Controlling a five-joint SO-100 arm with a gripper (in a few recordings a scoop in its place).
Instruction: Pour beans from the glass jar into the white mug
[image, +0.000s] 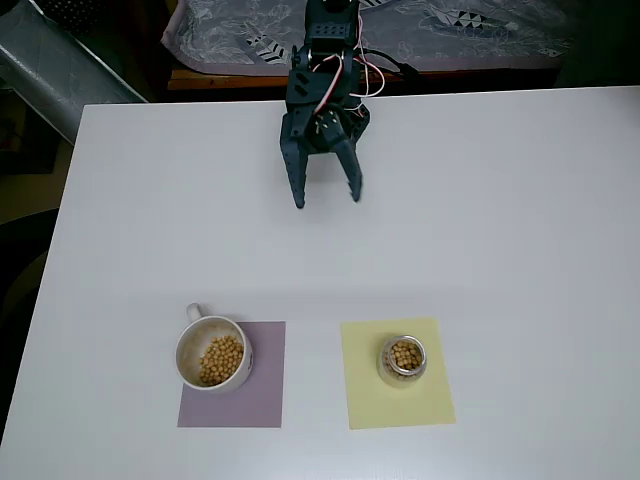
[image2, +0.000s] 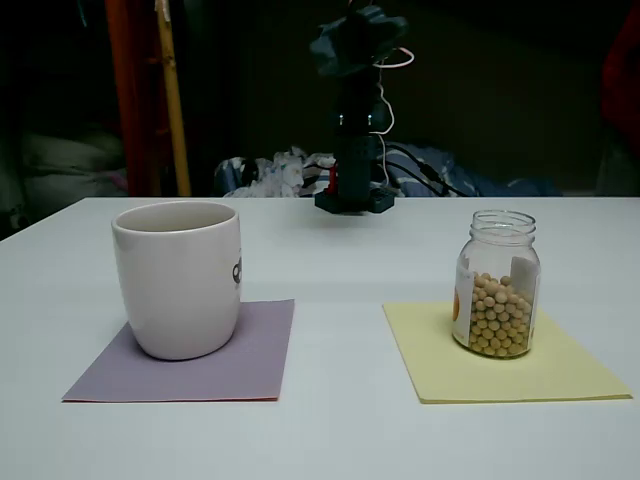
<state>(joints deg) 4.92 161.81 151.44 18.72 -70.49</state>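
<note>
Two paper mats sit up front on the white counter (image: 520, 200), and each one carries a piece of the action. On the purple mat (image2: 215, 365) stands the white mug (image2: 178, 278), upright, a dark mark on its side in the fixed view; from overhead its small loop handle (image: 194, 311) points toward the far edge, and there are beans (image: 221, 360) already piled inside it, gathered toward the right of the speckled interior. Over on the yellow mat (image2: 500, 372), well apart from the mug, the glass jar (image2: 497, 283) stands upright with its mouth open, tan-yellow beans (image2: 498, 318) filling roughly the lower two thirds, a label showing on its side. Nothing is touching either vessel. Farther back across a bare stretch of counter, the dark arm (image: 322, 75) reaches in from the far edge, red and white wires looped at its side, and the end effector (image: 326, 198) hangs there with its two pointed fingers spread apart, gripping nothing; whether the tips touch the surface is hard to judge from above. Behind the counter lies a patterned cloth (image: 230, 35).
</note>
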